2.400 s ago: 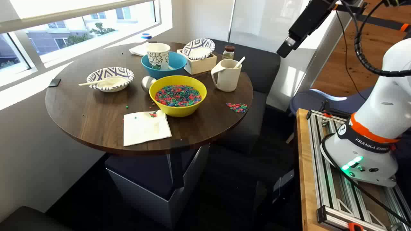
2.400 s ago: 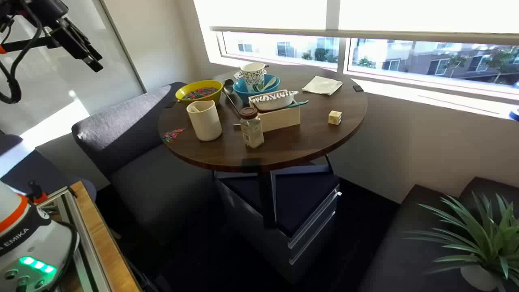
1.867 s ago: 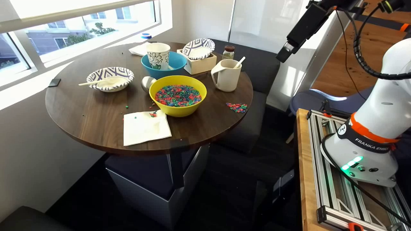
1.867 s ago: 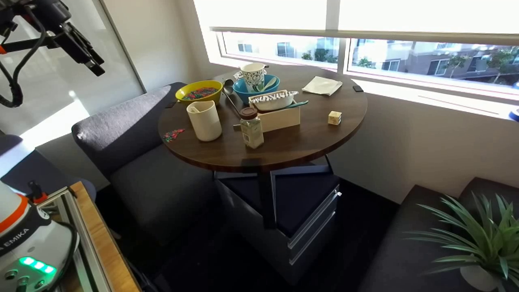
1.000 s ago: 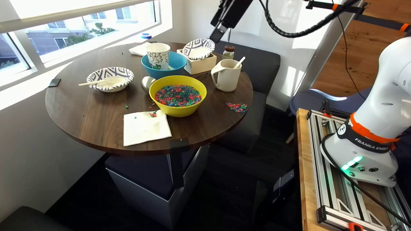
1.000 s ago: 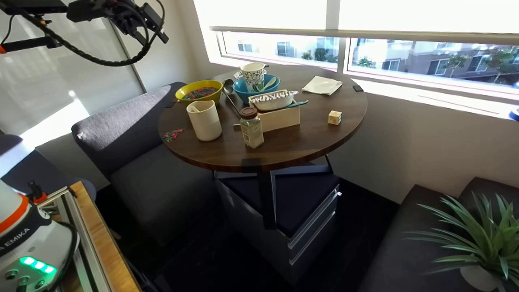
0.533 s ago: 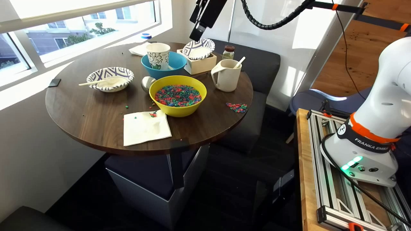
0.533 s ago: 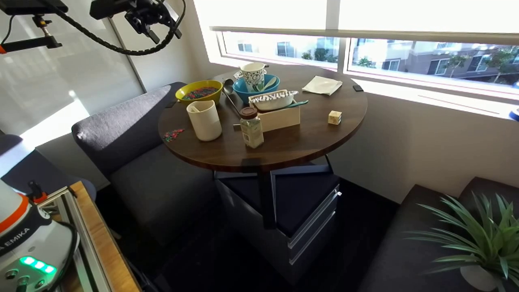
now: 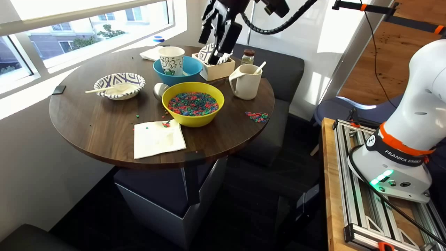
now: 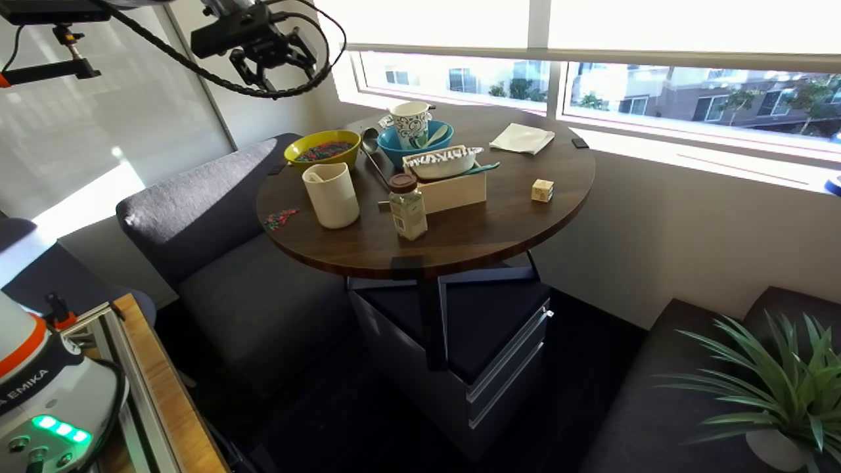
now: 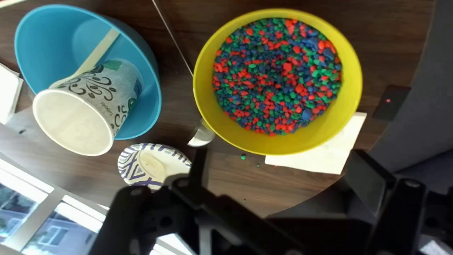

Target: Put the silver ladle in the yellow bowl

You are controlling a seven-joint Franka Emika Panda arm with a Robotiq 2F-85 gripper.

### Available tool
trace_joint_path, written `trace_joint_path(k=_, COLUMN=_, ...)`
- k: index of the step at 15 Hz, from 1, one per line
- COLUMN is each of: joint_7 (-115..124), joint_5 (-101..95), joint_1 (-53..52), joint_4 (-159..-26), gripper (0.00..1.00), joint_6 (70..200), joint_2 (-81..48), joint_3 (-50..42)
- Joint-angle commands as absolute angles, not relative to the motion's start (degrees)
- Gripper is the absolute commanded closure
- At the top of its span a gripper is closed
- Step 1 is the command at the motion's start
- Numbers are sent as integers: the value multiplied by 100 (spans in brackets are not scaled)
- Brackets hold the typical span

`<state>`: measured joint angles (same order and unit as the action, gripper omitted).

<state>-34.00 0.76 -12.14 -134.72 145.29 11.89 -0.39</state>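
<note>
Here, in an exterior view, the silver ladle (image 9: 160, 91) lies on the bench (image 9: 104, 127) just left of the yellow bowl (image 9: 193, 121) and partly hidden behind it. Farther right and higher, the end effector (image 9: 210, 48) hangs tilted downward above the bench, its two sides spread wide apart; at far right, the white arm (image 9: 416, 118) rises and leans out of view.
</note>
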Motion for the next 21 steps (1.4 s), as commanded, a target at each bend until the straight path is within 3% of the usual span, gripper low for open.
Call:
trace_joint_path(k=1, joint_7=-4962, joint_5=425, joint_1=-1661, joint_4=-12947, gripper=0, joint_6=14670, joint_2=195, joint_3=-703)
trace_joint_path(k=5, joint_7=-6537, joint_5=583, joint_1=-915, joint_4=-12647, gripper=0, joint_6=14298, joint_2=-369, joint_3=-434)
trace_joint_path(k=21, joint_7=-5896, joint_5=-42, joint_1=-368, joint_4=-12505, gripper=0, joint_6=14260, joint_2=-364, joint_3=-146)
